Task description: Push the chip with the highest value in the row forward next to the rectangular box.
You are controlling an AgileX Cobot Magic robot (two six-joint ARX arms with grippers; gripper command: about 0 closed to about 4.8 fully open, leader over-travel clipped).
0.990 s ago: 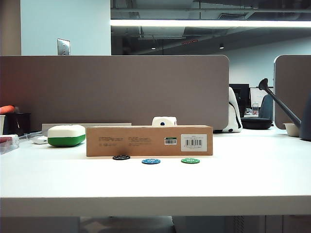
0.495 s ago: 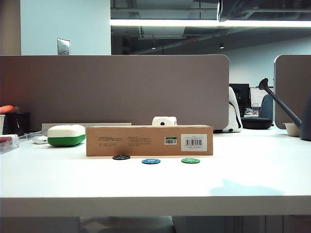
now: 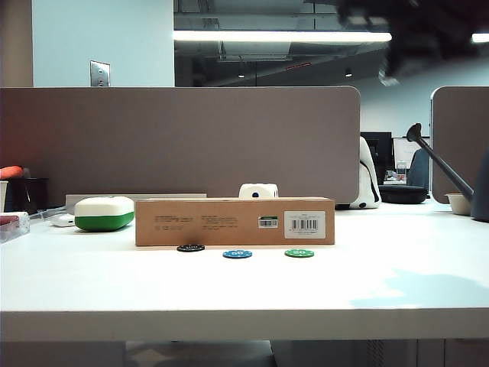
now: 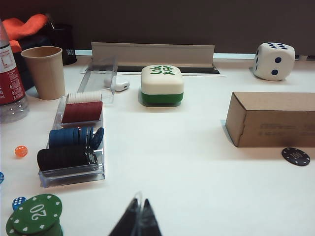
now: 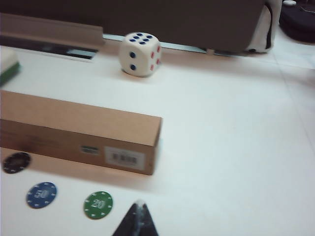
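Note:
The black chip [image 3: 190, 248] marked 100 [image 4: 296, 156] lies flat just in front of the rectangular box [image 3: 234, 222], closer to its wall than the others in the row. The blue 50 chip [image 5: 41, 194] and green 20 chip [image 5: 98, 205] lie a little nearer the table's front. My right gripper [image 5: 139, 205] is shut and empty, hovering high above the table and well apart from the chips. In the exterior view that arm is only a dark blur [image 3: 412, 34] at the top right. My left gripper [image 4: 138, 204] is shut and empty, far from the box [image 4: 270, 120].
A white-and-green case [image 3: 105, 213] stands left of the box and a large die [image 3: 258, 190] behind it. Near the left gripper are a clear chip rack [image 4: 74, 147], a stack of green chips [image 4: 35, 214], a paper cup [image 4: 44, 71] and a bottle [image 4: 7, 83].
A dark blurred arm has swung into the top right of the exterior view, and its shadow has spread over the table's right side. The chips and box have not moved.

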